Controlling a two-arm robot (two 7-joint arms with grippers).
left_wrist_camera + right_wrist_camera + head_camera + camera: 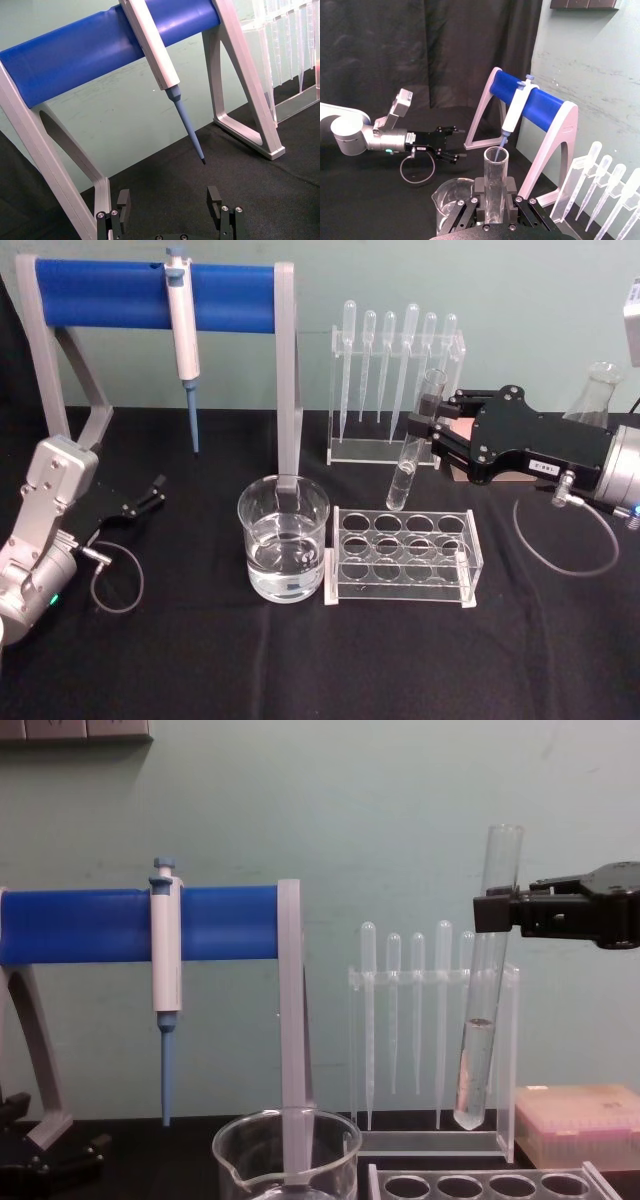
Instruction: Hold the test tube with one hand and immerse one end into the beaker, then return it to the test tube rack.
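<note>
Glass beaker (246,525), wide, round and part-filled, stands just beside the clear plastic rack (470,560), above which the right gripper (425,425) clamps the slim, slightly tilted test tube (412,455) clear of both, while the left gripper (155,490) sits spread well apart to the left.

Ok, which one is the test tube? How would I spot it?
Start at the big blue bar, then look right to the row of thin pipettes. Just in front, the right gripper holds the test tube: thicker, open-topped, no bulb.
</note>
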